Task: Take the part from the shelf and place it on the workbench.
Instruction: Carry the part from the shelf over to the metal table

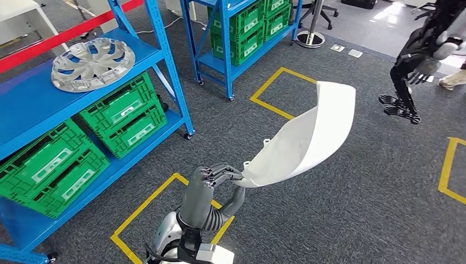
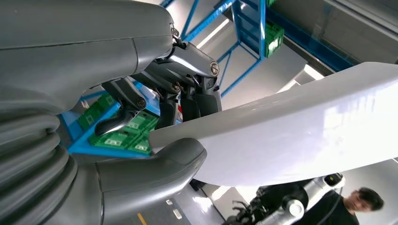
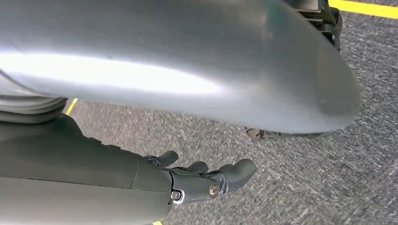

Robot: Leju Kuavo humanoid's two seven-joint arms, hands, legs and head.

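Left hand [image 1: 211,179] raised in front of body, pinching narrow end of white curved part [image 1: 308,137] between thumb [image 2: 155,171] and dark fingers [image 2: 192,101]. Thumb under the panel's edge, fingers clamped on top, seen close in left wrist view. Part [image 2: 291,136] held in air over grey carpet, clear of blue shelf [image 1: 33,104]. Long axis runs from the grip, up and away to the right in head view; broad end highest and farthest from body, curling over at tip. Two small white tabs along the near edge by the grip.

Right hand [image 3: 206,180] hanging low over carpet, fingers slightly apart and gently curled, holding nothing.

Silver wheel cover [image 1: 93,63] lying flat on shelf top. Green crates [image 1: 82,148] on tiers below. Yellow floor tape [image 1: 137,212] squares around. Another dark robot [image 1: 420,60] standing far right.
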